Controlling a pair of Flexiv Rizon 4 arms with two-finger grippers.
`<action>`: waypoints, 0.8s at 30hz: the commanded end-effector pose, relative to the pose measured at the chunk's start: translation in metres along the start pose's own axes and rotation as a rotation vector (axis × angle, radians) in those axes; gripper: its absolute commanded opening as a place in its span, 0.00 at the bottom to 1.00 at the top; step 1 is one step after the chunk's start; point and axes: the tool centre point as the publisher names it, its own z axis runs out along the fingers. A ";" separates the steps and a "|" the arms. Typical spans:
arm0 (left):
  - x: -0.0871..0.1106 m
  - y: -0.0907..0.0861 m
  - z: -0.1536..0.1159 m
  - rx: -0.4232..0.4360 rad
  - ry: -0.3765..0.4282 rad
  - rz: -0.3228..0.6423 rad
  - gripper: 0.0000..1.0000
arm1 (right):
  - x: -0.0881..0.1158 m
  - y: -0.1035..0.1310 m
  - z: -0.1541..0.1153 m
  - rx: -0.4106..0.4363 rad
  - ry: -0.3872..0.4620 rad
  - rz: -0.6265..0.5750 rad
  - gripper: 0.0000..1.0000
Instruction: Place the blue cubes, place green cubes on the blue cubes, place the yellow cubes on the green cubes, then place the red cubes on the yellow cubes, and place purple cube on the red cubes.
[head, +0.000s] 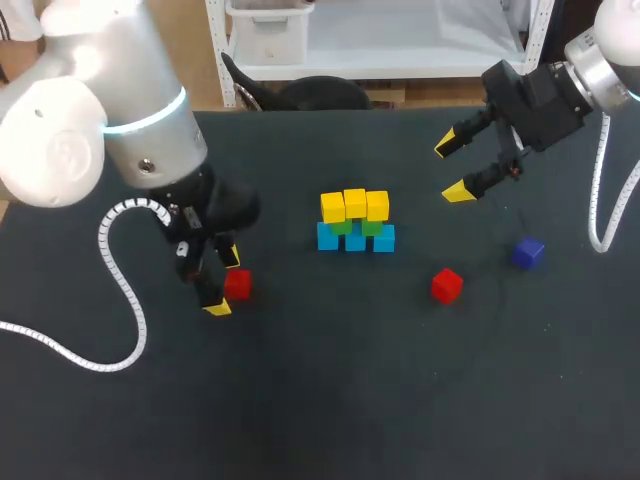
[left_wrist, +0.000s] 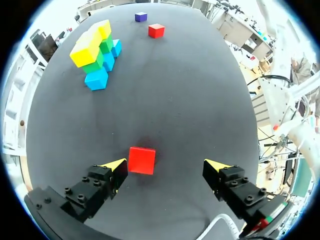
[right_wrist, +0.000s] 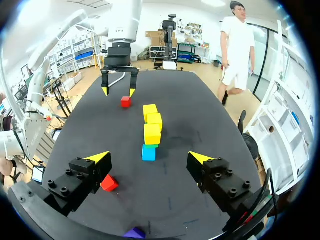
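Observation:
In the middle of the table stands a stack: blue cubes (head: 355, 240) at the bottom, green cubes (head: 356, 227) on them, yellow cubes (head: 354, 205) on top. My left gripper (head: 224, 281) is open and low over the table, with a red cube (left_wrist: 141, 160) between its fingers, close against one yellow tip. A second red cube (head: 447, 285) and the purple cube (head: 527, 252) lie to the right of the stack. My right gripper (head: 452, 168) hangs open and empty above the table's back right, looking down on the stack (right_wrist: 151, 134).
The dark table (head: 330, 390) has bare room in front of the stack. The left arm's white cable (head: 120, 285) loops over the table's left side. In the right wrist view the second red cube (right_wrist: 109, 183) and the purple cube (right_wrist: 134, 233) lie under that gripper.

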 end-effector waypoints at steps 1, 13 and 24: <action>-0.005 0.006 0.004 0.013 0.013 0.002 1.00 | 0.000 0.000 0.000 0.000 -0.001 -0.001 1.00; -0.004 0.014 0.004 0.009 0.006 -0.008 1.00 | 0.000 0.000 0.000 0.000 -0.001 -0.001 1.00; -0.004 0.008 -0.008 -0.018 0.015 0.001 1.00 | 0.000 0.000 0.000 0.000 -0.001 -0.001 1.00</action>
